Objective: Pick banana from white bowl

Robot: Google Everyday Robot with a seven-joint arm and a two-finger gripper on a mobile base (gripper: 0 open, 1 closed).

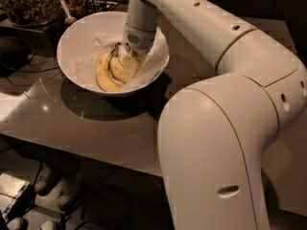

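Dark table (96, 123), white bowl (67, 63); gripper (130, 62) inside, banana (119, 71) touching at its eight o'clock, axis twelve-to-six; grasp: cannot tell.

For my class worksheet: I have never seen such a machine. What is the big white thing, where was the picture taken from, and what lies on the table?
The big white thing is a robot arm, seen by one camera looking down past its elbow. Its gripper, the grasping tool at the tip, is down inside a white bowl that holds two bananas and stands on a brown table. A container of brown bits stands behind the bowl. Whether it holds a banana cannot be seen.
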